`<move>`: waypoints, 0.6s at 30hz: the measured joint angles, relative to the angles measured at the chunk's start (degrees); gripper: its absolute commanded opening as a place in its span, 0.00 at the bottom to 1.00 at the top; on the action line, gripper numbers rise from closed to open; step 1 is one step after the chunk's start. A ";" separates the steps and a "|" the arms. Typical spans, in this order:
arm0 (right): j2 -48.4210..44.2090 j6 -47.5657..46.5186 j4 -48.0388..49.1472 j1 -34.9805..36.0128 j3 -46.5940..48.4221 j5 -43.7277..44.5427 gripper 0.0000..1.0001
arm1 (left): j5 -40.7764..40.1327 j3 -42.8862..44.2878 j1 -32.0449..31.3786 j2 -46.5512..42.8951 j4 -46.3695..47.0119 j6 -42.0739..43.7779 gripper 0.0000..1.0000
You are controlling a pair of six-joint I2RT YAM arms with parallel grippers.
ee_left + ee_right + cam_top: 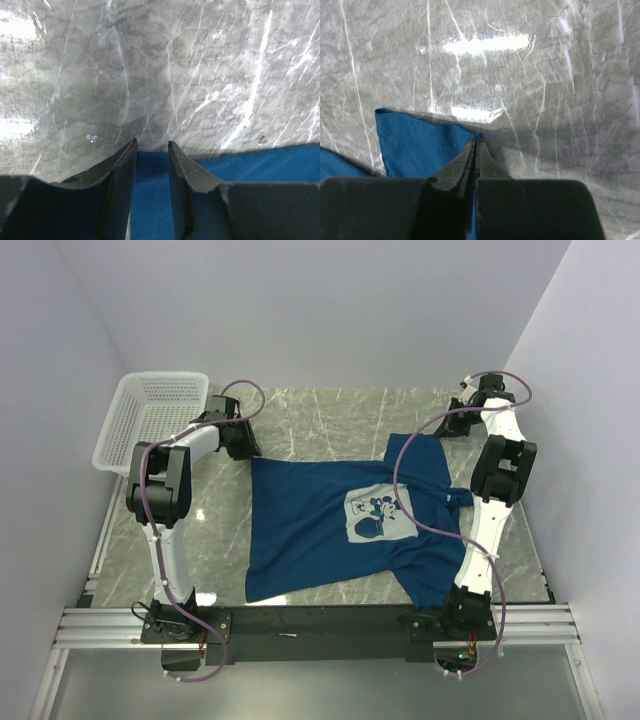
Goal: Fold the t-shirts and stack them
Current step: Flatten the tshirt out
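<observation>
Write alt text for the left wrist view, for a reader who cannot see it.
The left gripper, dark jaws apart, straddles the edge of a blue t-shirt lying on a grey marble-patterned table. Bare tabletop with streaky glare fills the upper view.

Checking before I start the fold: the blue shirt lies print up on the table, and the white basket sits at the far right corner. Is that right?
Not quite. The basket sits at the far left corner, not the right, as the top view shows. The rest holds: the blue shirt lies print up on the table.
</observation>
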 measured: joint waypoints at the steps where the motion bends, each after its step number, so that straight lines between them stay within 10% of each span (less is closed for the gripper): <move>1: 0.00 0.00 -0.02 -0.02 0.00 0.00 0.00 | -0.09 0.00 0.00 0.00 -0.02 0.13 0.38; 18: 0.00 0.15 0.02 -0.02 -0.09 0.00 0.00 | -2.25 -1.55 -0.26 -1.90 -2.62 -0.04 0.44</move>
